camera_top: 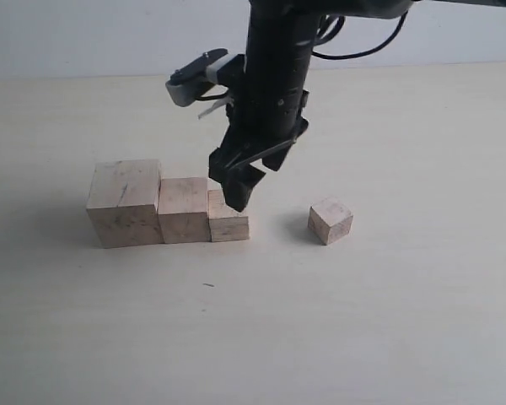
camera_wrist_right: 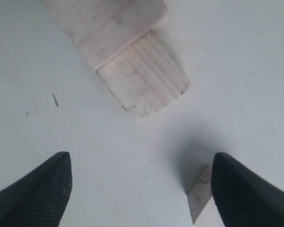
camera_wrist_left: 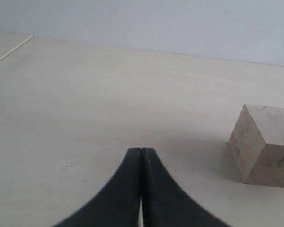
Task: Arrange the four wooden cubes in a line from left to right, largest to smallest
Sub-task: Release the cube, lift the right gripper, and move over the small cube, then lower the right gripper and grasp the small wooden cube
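Exterior view shows three of four in place: the largest pale unpainted wooden cube [camera_top: 124, 202], the second pale wooden cube [camera_top: 184, 209] and the third pale wooden cube [camera_top: 228, 221] stand touching in a descending row, midway between the far and near edges of the light table [camera_top: 405, 321]. The smallest pale wooden cube [camera_top: 331, 220] sits apart, toward the right edge, turned corner-on. I judge that only moving it against the third cube and squaring it is left.

The right gripper [camera_top: 239, 190] hangs just over the third cube, jaws wide apart and empty. The left gripper [camera_wrist_left: 141, 189] has its fingers pressed together on nothing, raised away from the cubes. No other objects show, and the bare stretch between the third and smallest cubes looks unobstructed.
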Tool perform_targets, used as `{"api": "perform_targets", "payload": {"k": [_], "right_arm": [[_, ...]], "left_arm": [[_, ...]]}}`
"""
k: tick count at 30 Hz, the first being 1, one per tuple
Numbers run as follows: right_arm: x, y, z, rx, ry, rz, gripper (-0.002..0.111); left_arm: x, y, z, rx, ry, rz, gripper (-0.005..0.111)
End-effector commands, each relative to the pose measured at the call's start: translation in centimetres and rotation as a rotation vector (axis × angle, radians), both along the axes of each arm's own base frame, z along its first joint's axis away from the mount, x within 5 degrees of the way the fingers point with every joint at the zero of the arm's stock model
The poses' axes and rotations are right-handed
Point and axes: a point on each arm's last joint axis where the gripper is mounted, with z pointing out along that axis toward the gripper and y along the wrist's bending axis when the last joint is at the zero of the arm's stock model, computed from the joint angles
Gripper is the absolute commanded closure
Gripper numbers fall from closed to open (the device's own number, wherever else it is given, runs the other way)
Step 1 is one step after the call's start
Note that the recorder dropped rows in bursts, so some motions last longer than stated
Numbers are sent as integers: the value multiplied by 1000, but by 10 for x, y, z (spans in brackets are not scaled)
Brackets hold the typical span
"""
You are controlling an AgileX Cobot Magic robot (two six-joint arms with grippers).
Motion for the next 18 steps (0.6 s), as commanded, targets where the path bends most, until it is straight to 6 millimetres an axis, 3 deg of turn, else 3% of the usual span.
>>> {"api": "perform_targets", "payload": {"k": [1,2,4,11,15,18], "right_arm": [[2,-31,-14,-5,-8,-118,33],[0,-47,-18,1,-17,-167,33],[-3,-58,-16,18,-39,-193,33],[-10,-62,1,27,-22,-209,33],[-15,-70,-7,-54,9,-191,33],[-17,-80,-23,-111,-14,-330,33]], "left_arm": [[0,0,0,-2,-15,-4,107],[0,0,0,-2,-15,-4,107],[0,0,0,-2,-15,-4,107],[0,0,0,-2,-15,-4,107],[0,0,0,-2,-15,-4,107],[0,0,0,-2,-15,-4,107]]}}
